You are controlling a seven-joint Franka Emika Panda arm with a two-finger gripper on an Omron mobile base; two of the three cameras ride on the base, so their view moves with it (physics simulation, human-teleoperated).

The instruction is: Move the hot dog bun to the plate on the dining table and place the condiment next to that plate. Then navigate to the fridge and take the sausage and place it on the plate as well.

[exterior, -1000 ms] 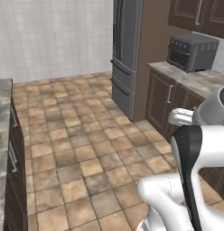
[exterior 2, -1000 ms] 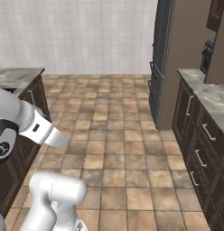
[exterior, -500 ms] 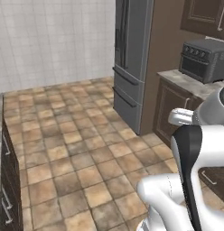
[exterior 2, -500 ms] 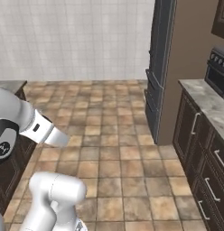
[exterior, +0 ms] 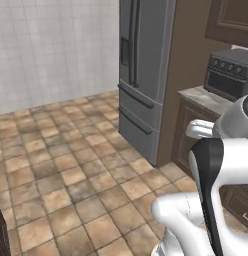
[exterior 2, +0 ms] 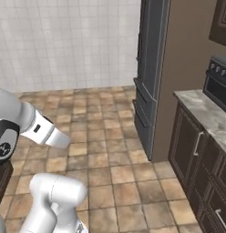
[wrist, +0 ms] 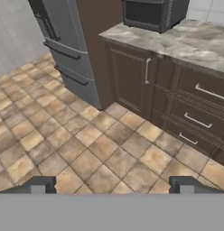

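Note:
The fridge (exterior: 146, 75) is a tall grey steel unit with its doors shut, standing against a brown side panel. It also stands right of centre in the right base view (exterior 2: 150, 77) and at the upper left of the hand view (wrist: 64, 49). My gripper (wrist: 112, 186) is open, its two dark fingertips (wrist: 39, 185) far apart over bare floor tiles with nothing between them. The hot dog bun, plate, dining table, condiment and sausage are out of view.
A stone counter (wrist: 190, 40) over dark cabinets (wrist: 177, 103) runs right of the fridge, with a dark countertop oven (exterior: 231, 72) on it. Brown floor tiles (exterior: 71, 165) stretch left of the fridge to a white tiled wall (exterior 2: 64, 41).
The whole picture has shifted, so the base has driven. The fridge and the counter beside it now appear larger and closer. The gripper has stayed open.

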